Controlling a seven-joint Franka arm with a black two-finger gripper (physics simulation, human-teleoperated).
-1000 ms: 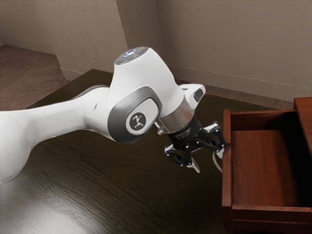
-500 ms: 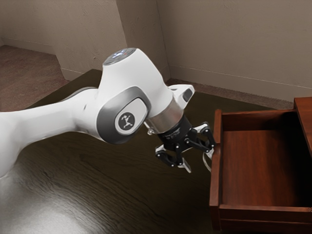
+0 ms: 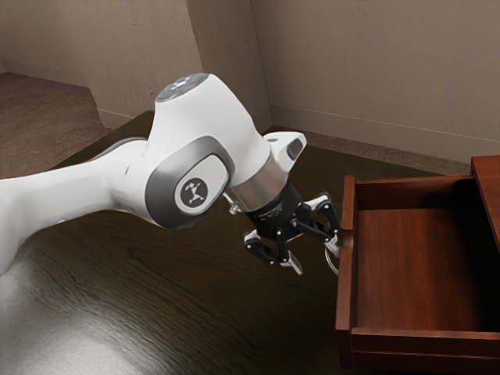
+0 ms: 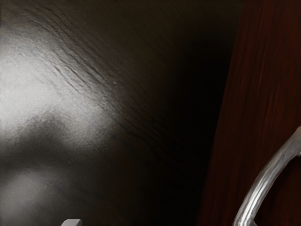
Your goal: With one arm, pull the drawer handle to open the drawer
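Observation:
The reddish-brown wooden drawer point(image 3: 344, 269) stands pulled out of its cabinet, its inside bare and open to view. A curved metal handle point(image 3: 333, 262) sits on its front panel. My black gripper point(image 3: 315, 258) hangs just in front of that panel, fingers spread apart and open, one fingertip point(image 3: 333, 247) close to the handle. In the wrist view the handle point(image 4: 268, 181) lies off to one side against the drawer front point(image 4: 254, 94), not between my fingers.
The dark wooden table point(image 3: 156, 312) stretches under and behind my arm. The cabinet's top edge point(image 3: 488, 180) shows at the exterior view's right. Beige walls and a brown floor lie beyond the table.
The drawer slid further out toward the exterior view's left, then stopped. My hand moved the same way and has since drawn slightly further away from the front panel.

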